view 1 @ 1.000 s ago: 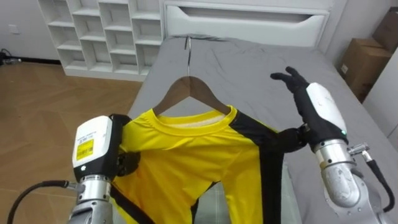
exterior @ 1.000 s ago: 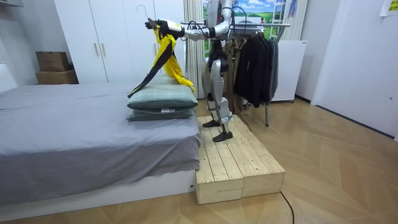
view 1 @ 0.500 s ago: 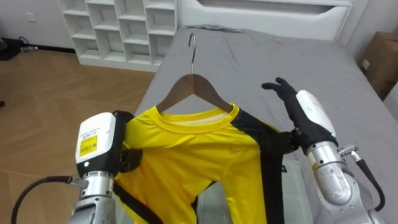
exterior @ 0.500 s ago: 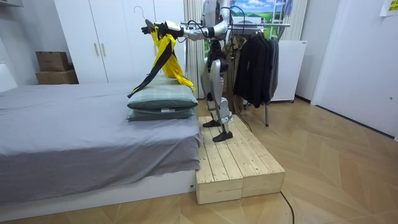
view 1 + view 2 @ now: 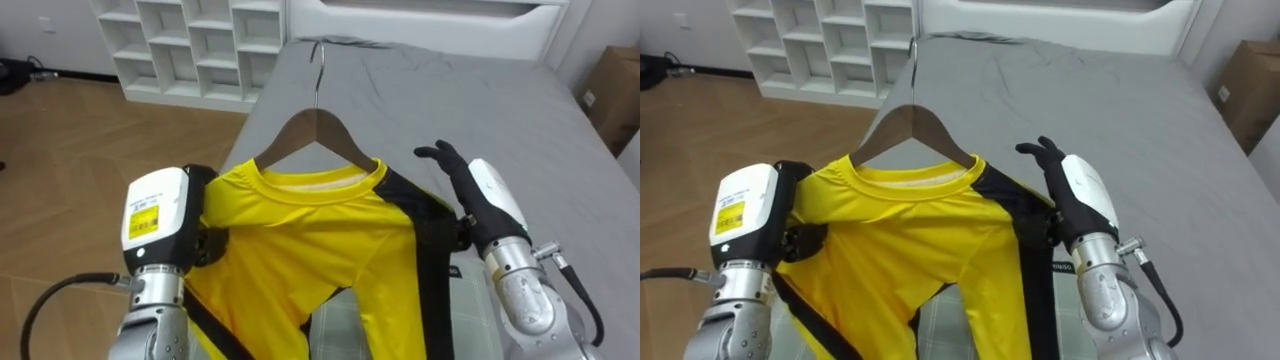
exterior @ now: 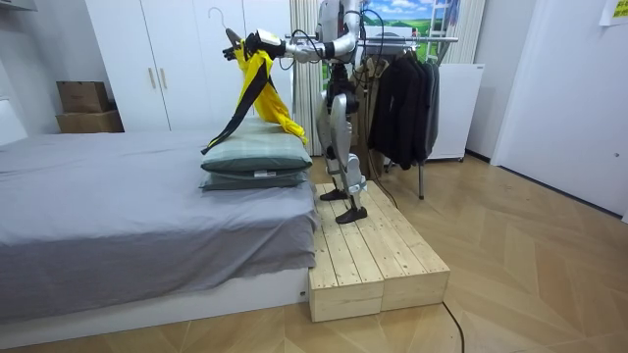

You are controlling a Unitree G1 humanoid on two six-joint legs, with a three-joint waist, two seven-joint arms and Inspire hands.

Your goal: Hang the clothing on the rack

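Observation:
A yellow shirt [image 5: 320, 240] with black stripes hangs on a wooden hanger [image 5: 318, 125], held up in front of me over the bed. The hanger's metal hook [image 5: 318, 55] points up. My left hand [image 5: 160, 215] is at the shirt's left shoulder, its dark fingers curled into the cloth there. My right hand [image 5: 485, 195] rests at the shirt's right shoulder with its fingers open and bent over to the left. In the room view I stand on a wooden platform [image 6: 373, 255] beside the bed with both arms stretched out and the shirt [image 6: 250, 88] hanging from them.
The grey bed [image 5: 450, 90] lies ahead and below, with stacked pillows [image 6: 257, 162] under the shirt. A clothes rack [image 6: 402, 93] with dark garments stands behind me. White shelves [image 5: 190, 45] stand at the far left and a cardboard box [image 5: 610, 95] at the right.
The eye view has shifted. The hanger and shirt sit slightly higher, and my right hand has drawn in closer to the shirt's right shoulder.

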